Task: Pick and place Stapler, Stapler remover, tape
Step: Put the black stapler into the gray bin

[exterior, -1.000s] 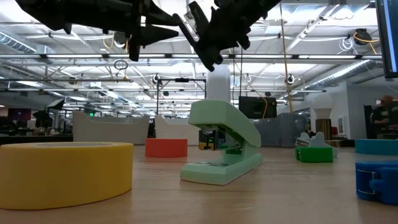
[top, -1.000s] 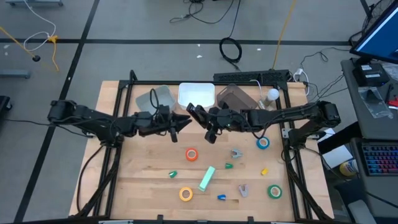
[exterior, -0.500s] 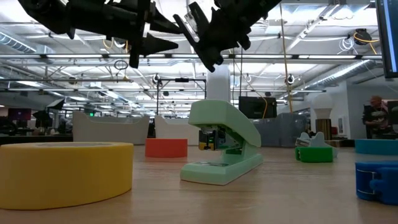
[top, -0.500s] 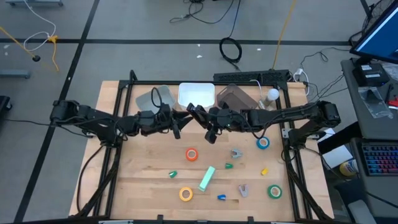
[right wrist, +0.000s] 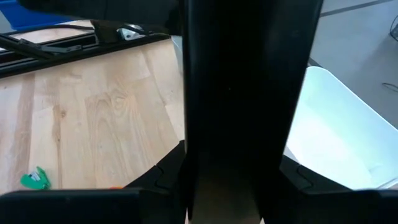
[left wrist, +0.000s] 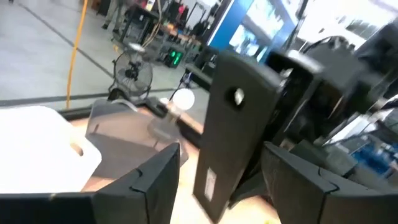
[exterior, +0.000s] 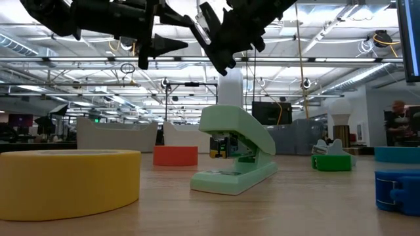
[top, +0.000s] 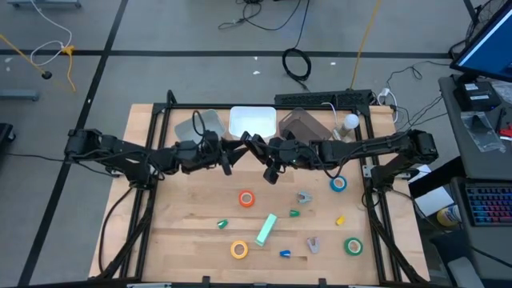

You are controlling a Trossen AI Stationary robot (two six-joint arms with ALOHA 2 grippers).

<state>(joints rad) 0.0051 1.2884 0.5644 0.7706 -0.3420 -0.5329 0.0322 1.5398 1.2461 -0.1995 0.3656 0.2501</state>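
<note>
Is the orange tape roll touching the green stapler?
Apart. The high view shows bare wood between the orange tape roll and the green stapler.

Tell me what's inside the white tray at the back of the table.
The white tray looks empty in the high view: only bare white floor shows. The right gripper and left gripper overlap its front edge, hiding that strip.

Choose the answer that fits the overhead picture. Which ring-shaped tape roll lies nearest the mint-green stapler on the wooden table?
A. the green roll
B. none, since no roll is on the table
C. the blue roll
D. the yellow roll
D. The yellow ring-shaped tape roll lies just beside the lower end of the mint-green stapler, while the blue roll and the green roll sit far off toward the table's right side.
</note>
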